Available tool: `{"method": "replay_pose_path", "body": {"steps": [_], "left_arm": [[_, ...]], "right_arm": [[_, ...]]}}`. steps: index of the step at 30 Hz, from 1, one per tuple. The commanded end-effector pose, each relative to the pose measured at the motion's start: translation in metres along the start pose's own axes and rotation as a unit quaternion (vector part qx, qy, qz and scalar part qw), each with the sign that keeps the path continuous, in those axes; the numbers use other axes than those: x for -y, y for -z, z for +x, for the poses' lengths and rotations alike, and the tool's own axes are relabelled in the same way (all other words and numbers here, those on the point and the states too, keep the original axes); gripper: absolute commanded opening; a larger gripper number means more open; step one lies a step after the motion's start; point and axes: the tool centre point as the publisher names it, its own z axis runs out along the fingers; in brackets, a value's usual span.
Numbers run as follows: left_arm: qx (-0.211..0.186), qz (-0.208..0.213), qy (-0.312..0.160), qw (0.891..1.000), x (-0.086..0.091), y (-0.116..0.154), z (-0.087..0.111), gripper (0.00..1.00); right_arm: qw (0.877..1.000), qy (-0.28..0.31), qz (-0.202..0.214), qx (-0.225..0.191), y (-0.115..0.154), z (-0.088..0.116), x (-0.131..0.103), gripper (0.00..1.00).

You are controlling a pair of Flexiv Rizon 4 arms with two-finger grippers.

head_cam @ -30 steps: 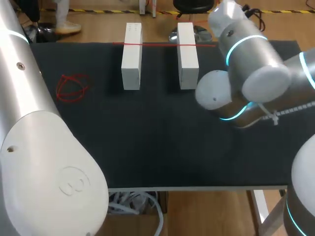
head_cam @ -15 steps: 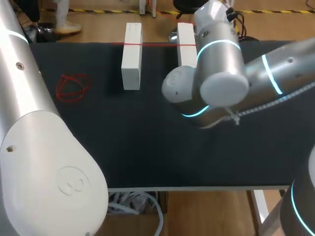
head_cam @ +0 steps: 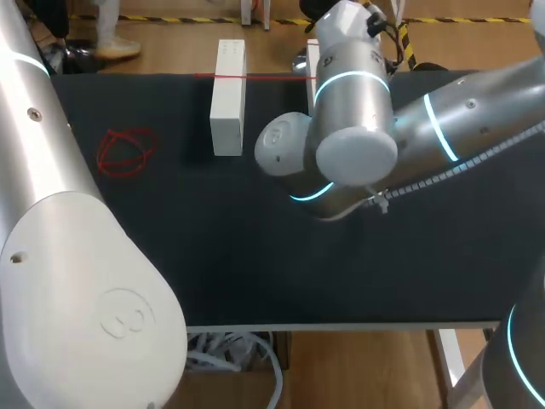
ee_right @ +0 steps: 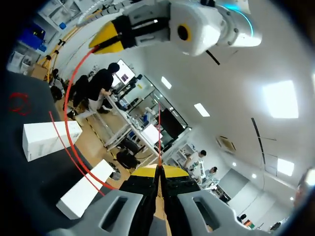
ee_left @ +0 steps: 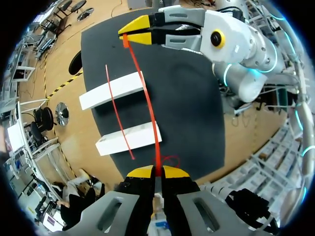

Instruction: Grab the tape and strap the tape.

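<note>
Tape: grabbed, pinched by left gripper and right gripper above white blocks. One strand already crosses their middles; strapping apparently remains.

Silver-white arms with glowing cyan rings, yellow-tipped grey fingers.

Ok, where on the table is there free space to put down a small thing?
The wide near strip of the black table, between its front edge and the right arm, is bare. The far side is crowded: two white blocks, red tape across them, and a loose tape coil at left.
</note>
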Motion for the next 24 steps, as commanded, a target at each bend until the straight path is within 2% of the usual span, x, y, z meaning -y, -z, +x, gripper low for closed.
{"method": "replay_pose_path", "body": {"steps": [1, 8, 14, 19, 24], "left_arm": [[-0.003, -0.002, 0.001, 1.0, 0.001, 0.002, -0.001, 0.0], [-0.003, -0.002, 0.001, 1.0, 0.001, 0.002, -0.001, 0.0], [-0.003, -0.002, 0.001, 1.0, 0.001, 0.002, -0.001, 0.0], [-0.003, -0.002, 0.001, 1.0, 0.001, 0.002, -0.001, 0.0], [-0.003, -0.002, 0.001, 1.0, 0.001, 0.002, -0.001, 0.0]], "right_arm": [[1.0, 0.016, 0.002, -0.01, 0.001, 0.002, -0.009, 0.0], [0.999, 0.023, 0.003, -0.023, 0.008, 0.008, -0.014, 0.0], [0.999, 0.051, 0.001, -0.01, 0.015, 0.01, -0.026, 0.0], [0.996, 0.087, 0.012, 0.023, 0.019, 0.009, -0.032, 0.0], [0.989, 0.12, 0.047, 0.078, 0.025, 0.002, -0.034, 0.0]]}}
